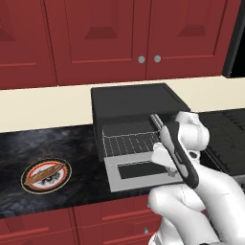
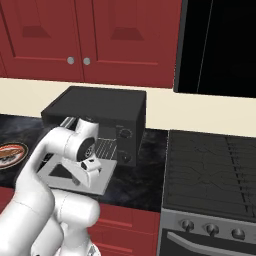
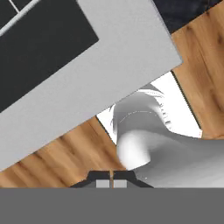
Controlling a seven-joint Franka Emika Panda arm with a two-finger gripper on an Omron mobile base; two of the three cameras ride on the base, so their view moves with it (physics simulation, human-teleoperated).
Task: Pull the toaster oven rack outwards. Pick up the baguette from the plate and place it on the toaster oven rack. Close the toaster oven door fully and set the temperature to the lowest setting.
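Note:
The matte black toaster oven (image 1: 129,103) stands on the dark counter with its grey door (image 1: 136,172) folded down flat. The silver wire rack (image 1: 128,143) lies in the cavity, its front edge at the opening. My gripper (image 3: 112,183) hovers above the door's front right corner, pointing down, fingers together and holding nothing. In the hand view the door (image 3: 109,57) with its dark window spans the top. To the left, the brown baguette (image 1: 45,173) lies on the red-rimmed plate (image 1: 28,184). Two control knobs (image 2: 125,133) sit on the oven's right panel.
A black stovetop (image 2: 215,165) borders the oven on the right. Red wall cabinets (image 1: 100,33) hang above a cream backsplash. Red drawers (image 1: 110,215) sit below the counter edge, and a wooden floor (image 3: 61,153) lies underneath.

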